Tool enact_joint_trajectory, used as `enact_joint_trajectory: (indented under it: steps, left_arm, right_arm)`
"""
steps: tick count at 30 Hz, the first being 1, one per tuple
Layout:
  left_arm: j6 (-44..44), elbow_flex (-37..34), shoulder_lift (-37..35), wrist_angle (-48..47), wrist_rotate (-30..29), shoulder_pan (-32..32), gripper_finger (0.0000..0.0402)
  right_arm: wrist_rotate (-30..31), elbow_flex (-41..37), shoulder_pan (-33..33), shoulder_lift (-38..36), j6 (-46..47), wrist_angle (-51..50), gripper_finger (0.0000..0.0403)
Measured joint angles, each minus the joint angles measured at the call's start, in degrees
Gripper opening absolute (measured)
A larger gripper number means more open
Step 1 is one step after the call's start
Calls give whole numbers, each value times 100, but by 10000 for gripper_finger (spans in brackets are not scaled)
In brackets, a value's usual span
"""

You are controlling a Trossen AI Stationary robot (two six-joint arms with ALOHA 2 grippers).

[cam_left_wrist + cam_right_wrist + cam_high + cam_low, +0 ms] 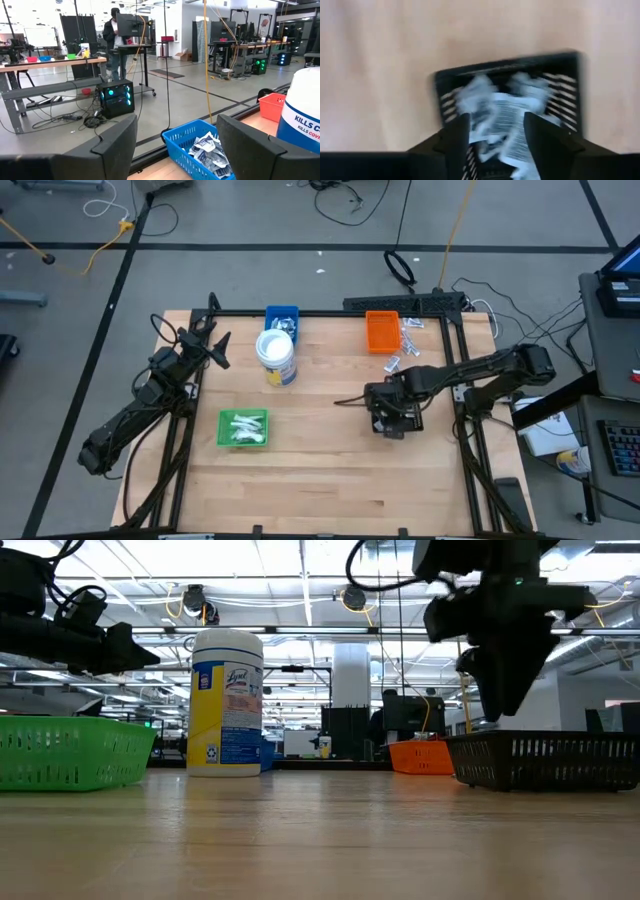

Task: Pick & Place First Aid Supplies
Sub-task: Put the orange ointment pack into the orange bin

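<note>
First aid supplies, small white and silvery packets, lie in a black tray (506,64), in a green tray (244,428) and in a blue tray (197,150); a few lie loose (408,340) beside an orange tray (381,330). My right gripper (495,125) hangs over the black tray (545,760), pointing steeply down, its fingers open; the packets (507,117) seen between them are blurred and appear to lie in the tray below. My left gripper (175,150) waits open and level at the table's far left (215,345), holding nothing.
A white tub with a blue and yellow label (276,357) stands upright between the blue and green trays. Bare wooden table stretches along the near edge (330,490). A person stands at a desk in the room beyond (116,35).
</note>
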Motion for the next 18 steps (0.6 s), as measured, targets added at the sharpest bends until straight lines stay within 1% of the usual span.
enact_joint_trajectory:
  steps: [3,7,12,15,18]
  left_arm:
    - [-1,0,1,0,0,1,273]
    - [-1,0,1,0,0,1,273]
    - [0,0,0,2,2,-1,274]
    - [-1,0,1,-4,1,1,274]
    - [-1,0,1,-2,2,1,273]
  right_arm:
    - [521,0,-188,-41,1208,-253,200]
    - [531,0,-604,-155,2473,-594,204]
    - [549,0,-1183,-269,4078,-971,193]
    - [611,-4,-1493,-409,4748,-1070,190]
    - [683,-4,-1757,-572,5119,-1111,191]
